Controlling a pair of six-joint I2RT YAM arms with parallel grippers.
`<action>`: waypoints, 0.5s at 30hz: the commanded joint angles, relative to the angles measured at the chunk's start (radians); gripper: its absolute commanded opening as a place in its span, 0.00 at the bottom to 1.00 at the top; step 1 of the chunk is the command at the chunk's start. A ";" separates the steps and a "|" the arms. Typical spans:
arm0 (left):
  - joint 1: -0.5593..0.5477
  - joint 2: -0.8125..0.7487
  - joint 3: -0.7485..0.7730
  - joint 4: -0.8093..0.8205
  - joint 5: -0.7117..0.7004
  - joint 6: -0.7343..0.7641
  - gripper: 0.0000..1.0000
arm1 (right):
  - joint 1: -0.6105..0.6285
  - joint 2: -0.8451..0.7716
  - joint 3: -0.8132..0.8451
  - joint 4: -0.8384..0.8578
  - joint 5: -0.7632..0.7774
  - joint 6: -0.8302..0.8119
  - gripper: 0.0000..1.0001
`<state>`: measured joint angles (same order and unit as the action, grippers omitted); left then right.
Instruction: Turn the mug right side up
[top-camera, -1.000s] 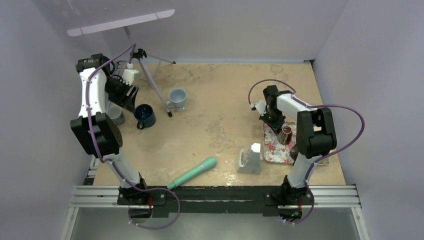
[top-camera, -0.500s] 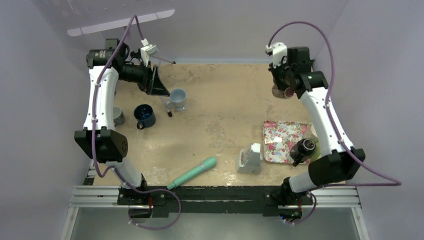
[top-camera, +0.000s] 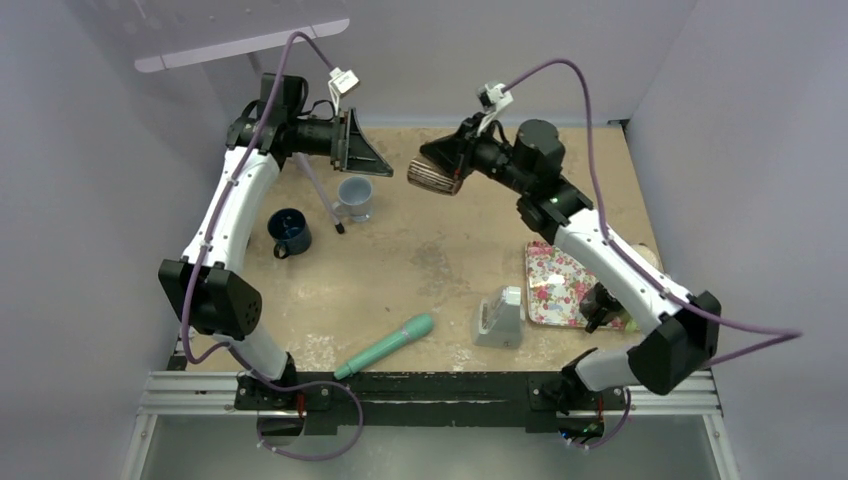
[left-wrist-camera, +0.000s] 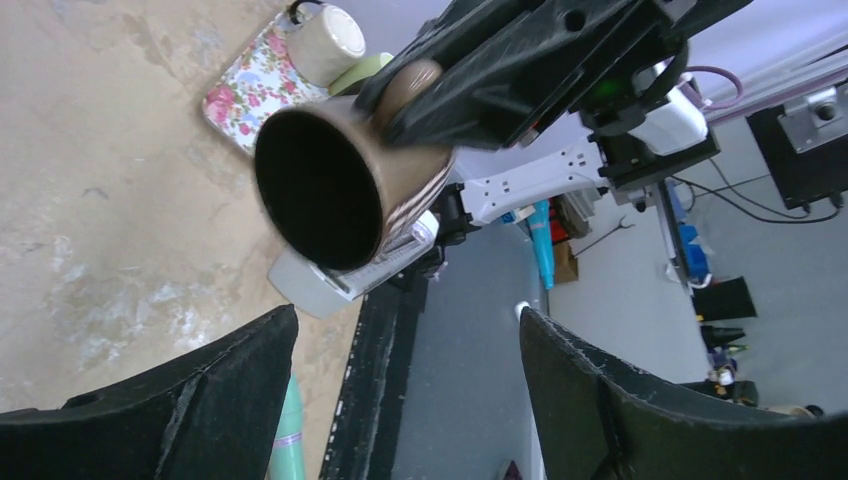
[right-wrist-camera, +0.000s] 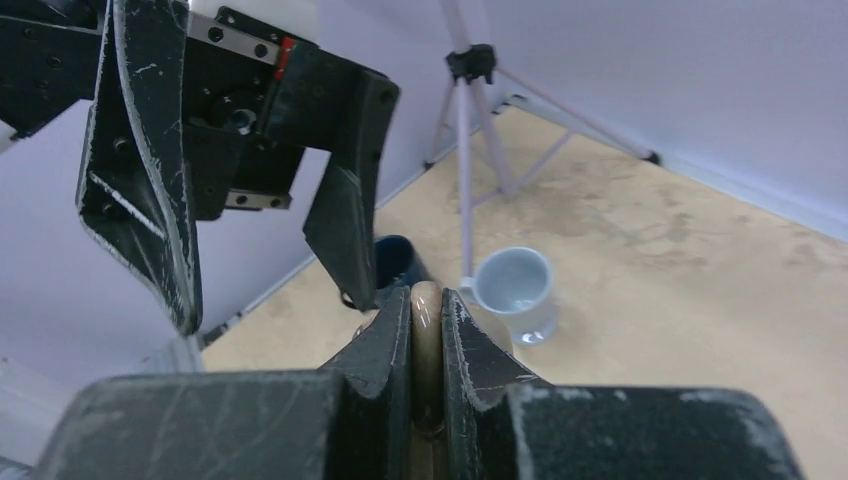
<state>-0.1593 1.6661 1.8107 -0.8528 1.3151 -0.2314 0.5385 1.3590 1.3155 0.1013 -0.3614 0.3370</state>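
Observation:
A brown striped mug (top-camera: 428, 178) hangs in the air above the back middle of the table, lying on its side with its mouth toward the left. My right gripper (top-camera: 452, 163) is shut on its handle (right-wrist-camera: 426, 305). In the left wrist view the mug (left-wrist-camera: 340, 185) shows its dark opening straight at the camera. My left gripper (top-camera: 372, 152) is open and empty, level with the mug and a short gap to its left. Its two black fingers (right-wrist-camera: 345, 220) fill the left of the right wrist view.
A light blue mug (top-camera: 355, 197) and a dark blue mug (top-camera: 290, 231) stand upright at the back left by a small tripod (top-camera: 318, 190). A floral tray (top-camera: 556, 285) with a black mug (top-camera: 603, 300) lies right. A grey device (top-camera: 500, 318) and a teal cylinder (top-camera: 385, 345) lie near the front.
My right arm lifted the brown mug off the floral tray, swung it to the back, then to the middle. My left arm rose from beside the dark blue mug and turned toward it.

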 joint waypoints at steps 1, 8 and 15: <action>-0.014 -0.041 -0.025 0.175 0.057 -0.153 0.84 | 0.045 0.071 0.090 0.236 -0.040 0.135 0.00; -0.021 -0.045 -0.068 0.187 0.056 -0.160 0.71 | 0.065 0.114 0.067 0.400 -0.071 0.245 0.00; -0.023 -0.045 -0.083 0.219 0.071 -0.192 0.56 | 0.087 0.160 0.075 0.481 -0.073 0.297 0.00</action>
<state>-0.1734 1.6604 1.7325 -0.6861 1.3472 -0.3801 0.6117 1.5108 1.3388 0.4046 -0.4263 0.5686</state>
